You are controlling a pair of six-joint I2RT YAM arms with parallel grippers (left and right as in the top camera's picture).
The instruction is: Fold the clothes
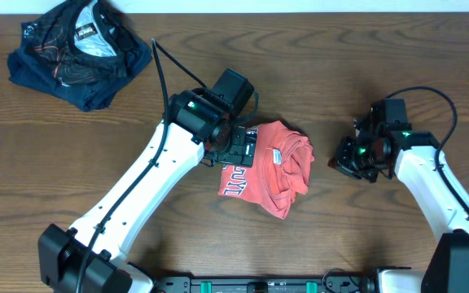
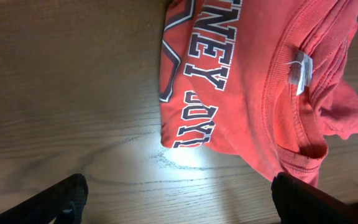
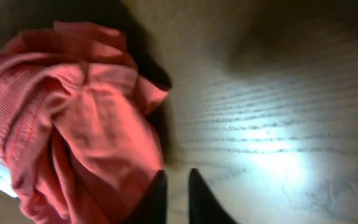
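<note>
The red shirt [image 1: 271, 167] lies bunched mid-frame. Left jaws hang spread above its printed edge — best pinch one layer; right jaws, nearly pressed together, should open first.

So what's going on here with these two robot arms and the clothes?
The arms are meant to fold clothes on a wooden table. A red shirt lies bunched in the middle. The left gripper hovers open at its printed edge, holding nothing. The right gripper sits at the shirt's other side, nearly shut and empty. A dark bundle of clothes lies in the far corner.
</note>
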